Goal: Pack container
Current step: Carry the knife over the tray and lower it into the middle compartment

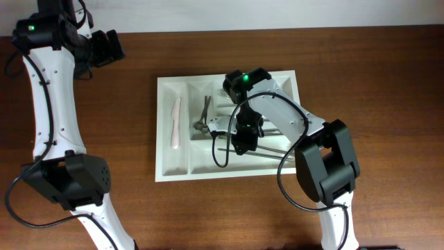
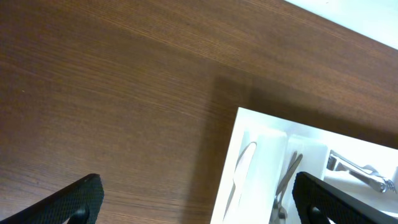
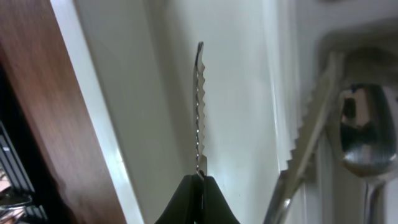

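Pinching a thin serrated knife (image 3: 199, 106), the right gripper (image 3: 199, 182) has its 2 fingers pressed together low inside the white container (image 1: 173, 163), which lies in the middle of the brown table (image 1: 388, 83). Beside it lie another serrated blade (image 3: 311, 124) and 1 spoon (image 3: 364, 137). The left gripper (image 2: 198, 190) is spread wide above the table, near the container's corner.
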`<action>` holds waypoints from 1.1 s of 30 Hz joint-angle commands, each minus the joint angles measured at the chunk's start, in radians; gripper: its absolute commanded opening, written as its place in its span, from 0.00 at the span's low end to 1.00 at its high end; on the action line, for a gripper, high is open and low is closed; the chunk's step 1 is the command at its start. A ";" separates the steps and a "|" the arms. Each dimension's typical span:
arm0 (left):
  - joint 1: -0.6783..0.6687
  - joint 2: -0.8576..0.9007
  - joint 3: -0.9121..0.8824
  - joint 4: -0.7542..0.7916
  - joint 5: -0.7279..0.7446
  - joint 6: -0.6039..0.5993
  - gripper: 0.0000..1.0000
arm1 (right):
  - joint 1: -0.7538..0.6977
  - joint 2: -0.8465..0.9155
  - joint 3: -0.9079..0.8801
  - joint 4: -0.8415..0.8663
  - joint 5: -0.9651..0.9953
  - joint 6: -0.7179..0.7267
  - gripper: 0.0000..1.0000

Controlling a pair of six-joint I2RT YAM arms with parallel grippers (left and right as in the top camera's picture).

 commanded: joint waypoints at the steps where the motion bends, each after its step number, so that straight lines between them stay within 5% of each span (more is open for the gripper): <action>1: 0.002 -0.005 0.013 -0.001 -0.004 0.005 0.99 | 0.010 -0.005 -0.015 0.004 -0.020 -0.019 0.05; 22: 0.002 -0.005 0.013 -0.001 -0.004 0.006 0.99 | 0.016 -0.002 -0.020 -0.012 -0.072 -0.031 0.05; 24: 0.002 -0.005 0.013 -0.001 -0.004 0.006 0.99 | 0.021 -0.002 -0.020 -0.012 -0.069 -0.030 0.15; 25: 0.002 -0.005 0.013 -0.001 -0.004 0.006 0.99 | 0.025 -0.002 -0.020 -0.010 -0.069 -0.030 0.36; 33: 0.002 -0.005 0.013 -0.001 -0.004 0.005 0.99 | 0.019 -0.007 0.000 0.004 -0.073 0.010 0.43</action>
